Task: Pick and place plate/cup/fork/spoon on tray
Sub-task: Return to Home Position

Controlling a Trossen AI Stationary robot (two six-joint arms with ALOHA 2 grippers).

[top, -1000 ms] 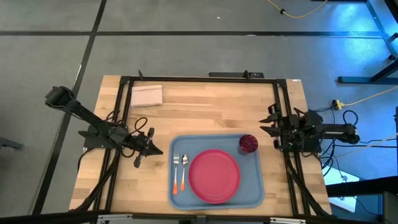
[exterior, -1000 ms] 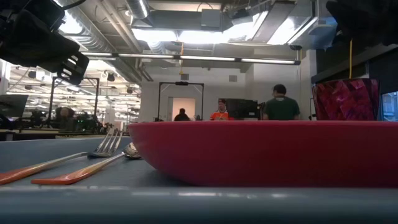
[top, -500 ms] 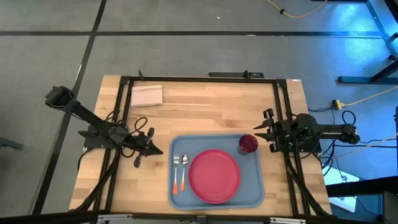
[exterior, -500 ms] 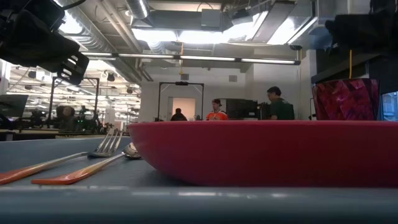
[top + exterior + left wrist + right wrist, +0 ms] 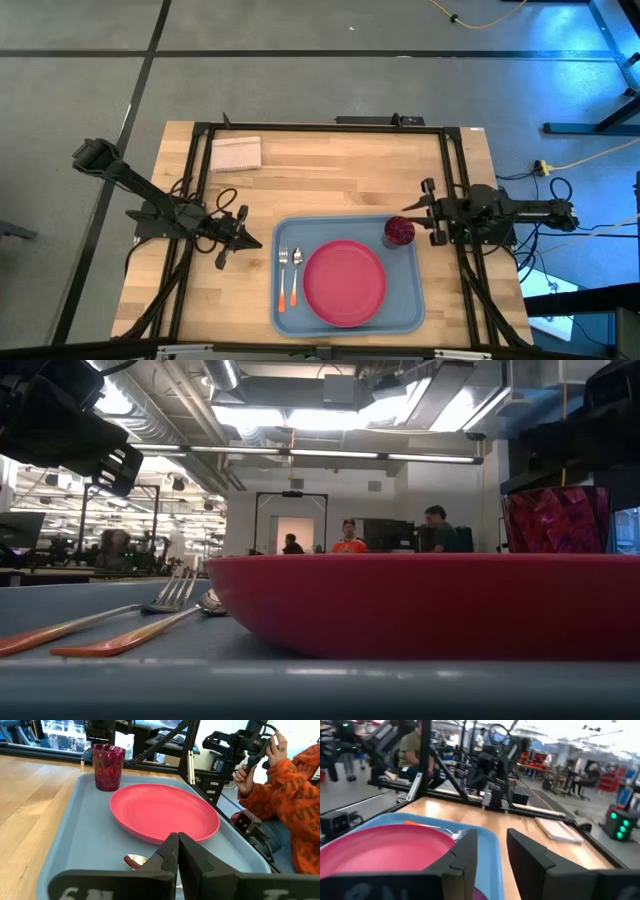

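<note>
Tray (image 5: 409, 305): a light-blue rectangle with rounded corners and a raised rim lay on the near half of the wooden table (image 5: 330, 175), between the two arms.
Plate (image 5: 345, 282): the pink-red disc sat flat near the middle of the tray and filled the low view's foreground.
Cup (image 5: 399, 231): the dark red cup stood upright in the tray's far right corner, just beside the plate's rim and apart from it.
Fork (image 5: 282, 275): it lay on the tray's left part, tines toward the far side and orange handle toward the near edge.
Spoon (image 5: 296, 273): it lay parallel to the fork, just to its right, between fork and plate, bowl toward the far side.
Right gripper (image 5: 421, 209): the right arm reached in from the table's right edge, held roughly level, its fingers pointed toward the cup; the tips stood just beside the cup, one to its far side and one near its right. The fingers (image 5: 465, 852) were spread apart with a clear gap and held nothing.
Left gripper (image 5: 255, 242): the left arm stretched low across the table's left part, its tip just off the tray's far left corner and aimed toward the tray. In its wrist view the two fingers (image 5: 169, 854) were pressed together, nothing between them.
Napkin (image 5: 236, 153): a white folded pad lay in the table's far left corner, well apart from the tray.
Person (image 5: 290, 795): an orange-sleeved figure sat beyond the tray in the left wrist view.
</note>
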